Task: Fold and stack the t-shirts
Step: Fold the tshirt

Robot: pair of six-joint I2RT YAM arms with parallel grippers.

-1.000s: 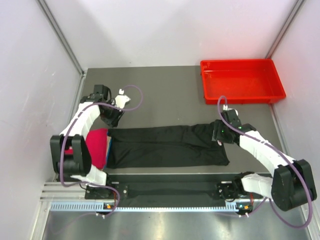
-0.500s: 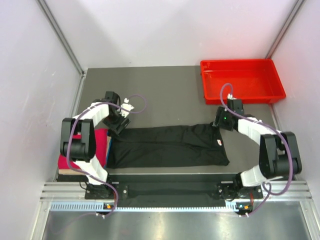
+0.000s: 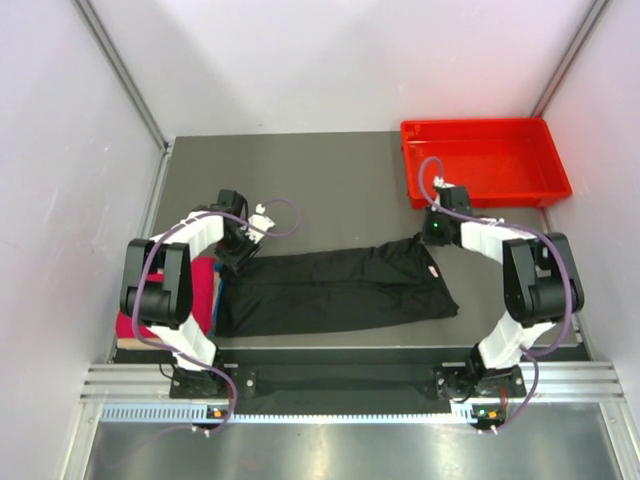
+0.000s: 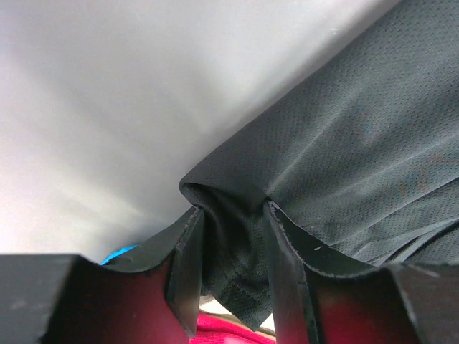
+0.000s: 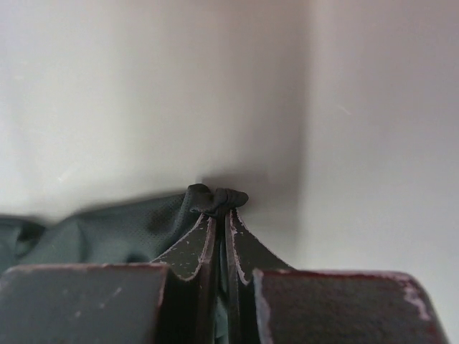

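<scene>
The black cloth t-shirt (image 3: 335, 290), folded to a long strip, lies across the near part of the dark grey table (image 3: 320, 180). Its left end is just beside the crimson red cloth t-shirt (image 3: 200, 290). The left arm is strongly bent at the elbow, and its forearm points right toward the far left corner of the black strip. There the left gripper (image 4: 233, 236) has a fold of the black cloth pinched between its half-closed fingers (image 4: 188, 272). The right arm is also folded, with its forearm pointing left. The right gripper (image 5: 221, 215) is pressed together on a small bunch of black cloth at the far right corner, which is raised a little. The red plastic tray (image 3: 485, 160) stands in the far right corner of the table.
</scene>
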